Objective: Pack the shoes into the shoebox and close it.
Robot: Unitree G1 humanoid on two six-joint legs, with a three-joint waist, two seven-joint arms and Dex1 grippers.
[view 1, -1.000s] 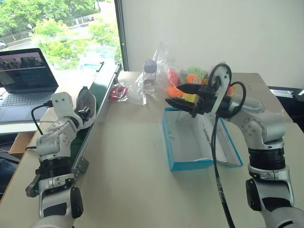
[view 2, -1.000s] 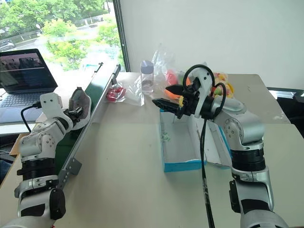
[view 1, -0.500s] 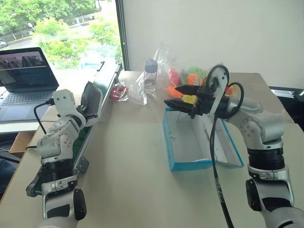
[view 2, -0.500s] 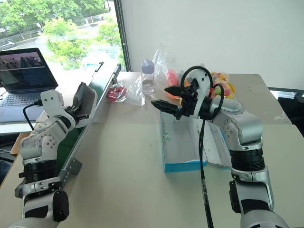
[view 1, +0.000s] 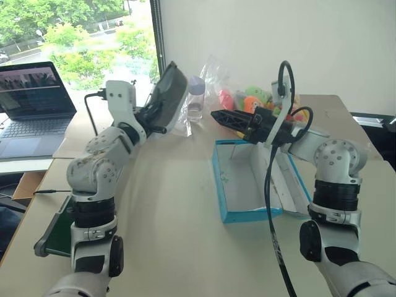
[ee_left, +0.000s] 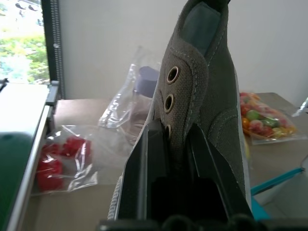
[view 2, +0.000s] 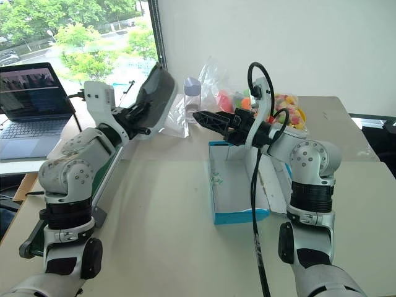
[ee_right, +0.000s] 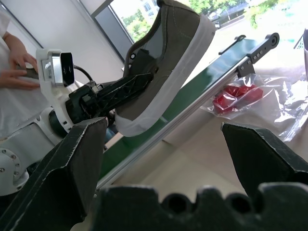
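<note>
table [view 1: 167, 210] by window | left fingers [ee_left: 154, 159] clamp shoe [view 1: 168, 93] | right fingers [view 1: 232, 119] spread wide, empty

Head stereo pair looks down over table [view 1: 167, 204]; wrist cameras sight along pincers, both sharing shoe [ee_right: 163, 57].

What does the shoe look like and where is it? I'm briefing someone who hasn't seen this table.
Start at the open blue shoebox mid-table, then look left and up: the shoe is held in the air in the left gripper, its jaws shut on it. It is grey canvas with a white sole edge, unlike the colourful plush toys behind.
</note>
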